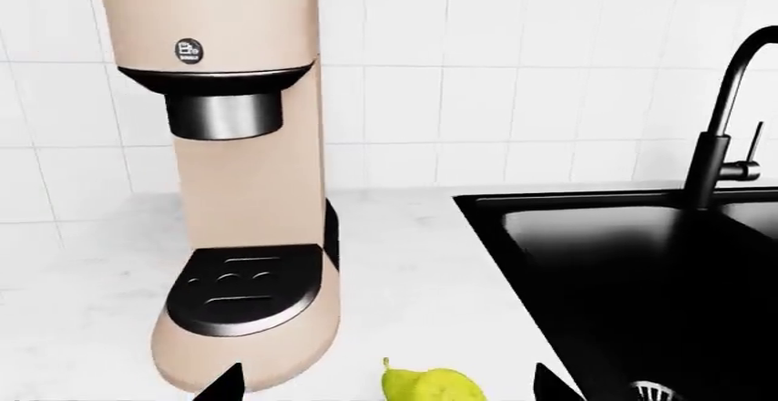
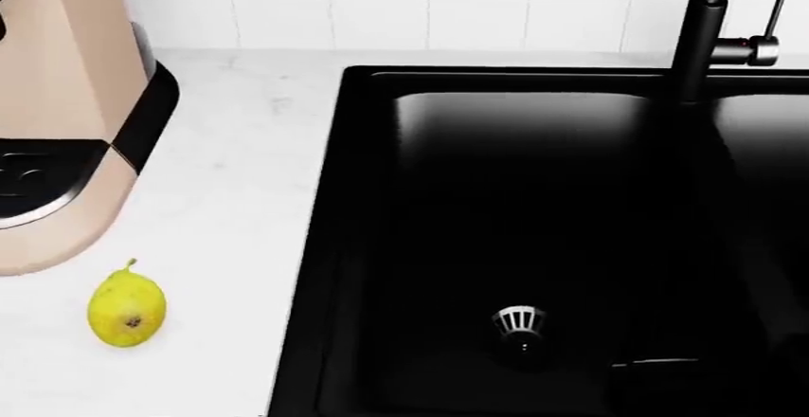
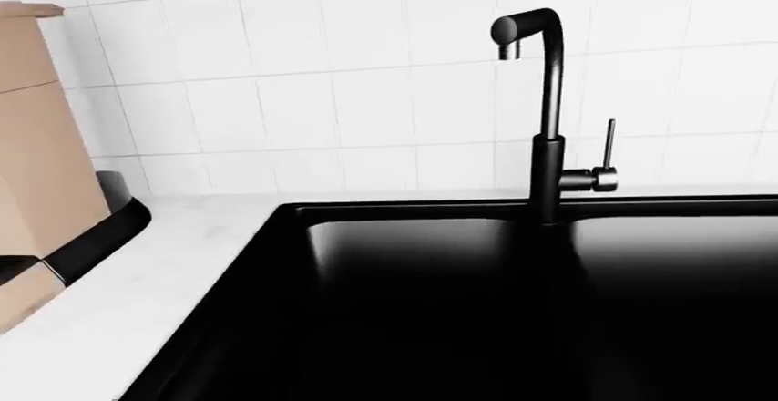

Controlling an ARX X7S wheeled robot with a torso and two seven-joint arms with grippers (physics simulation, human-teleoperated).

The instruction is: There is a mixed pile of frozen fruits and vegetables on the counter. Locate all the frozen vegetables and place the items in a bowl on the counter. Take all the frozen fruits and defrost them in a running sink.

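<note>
Small yellow-green pear is seen lying on white marble-look counter, between beige coffee machine and matte black sink. Behind, tall black faucet is mounted. Left gripper tips spread, nothing held; right gripper's state cannot be told.

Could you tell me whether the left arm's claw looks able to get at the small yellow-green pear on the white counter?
Probably yes: the small yellow-green pear lies just ahead, between the left claw's fingertips, with bare white marble-look counter around it.
</note>
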